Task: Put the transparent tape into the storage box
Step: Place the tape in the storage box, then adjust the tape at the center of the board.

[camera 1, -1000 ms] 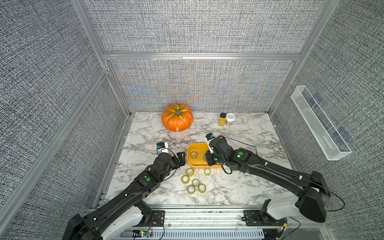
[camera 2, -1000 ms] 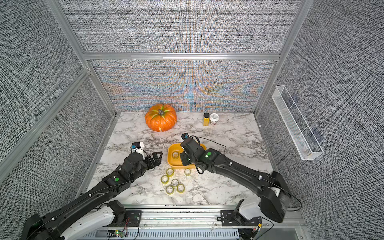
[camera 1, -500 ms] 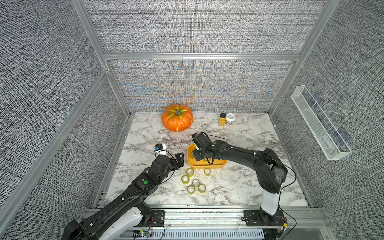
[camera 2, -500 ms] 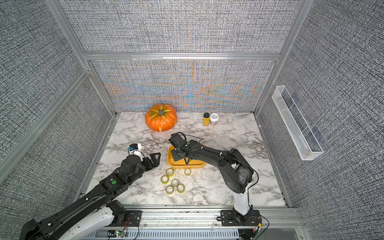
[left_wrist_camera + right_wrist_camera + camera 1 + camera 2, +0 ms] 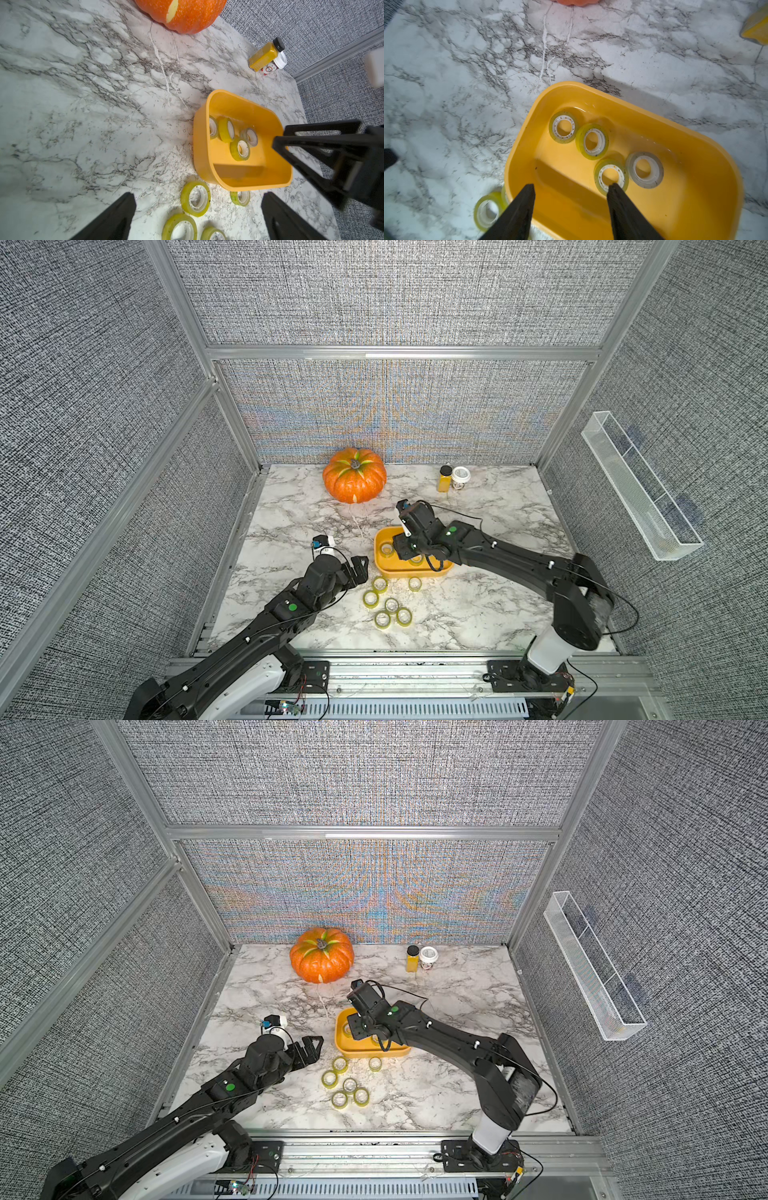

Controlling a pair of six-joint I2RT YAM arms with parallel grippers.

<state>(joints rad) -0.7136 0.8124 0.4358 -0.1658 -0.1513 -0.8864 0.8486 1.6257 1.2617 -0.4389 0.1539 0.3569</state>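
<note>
As I finish this drop, my left gripper (image 5: pixel 360 567) hovers wide and empty beside six loose rolls of transparent tape (image 5: pixel 391 605) on the marble table (image 5: pixel 291 506), just on the robot's side of the yellow-orange storage box (image 5: pixel 377 551). Inside it lie four rolls (image 5: pixel 591 141), beneath my right gripper (image 5: pixel 571 185), jaws parted, holding nothing. Both fingertips are well above the rolls, so I judge there is little risk of dragging one. A second ago those jaws were shut; the loose six have not moved.
</note>
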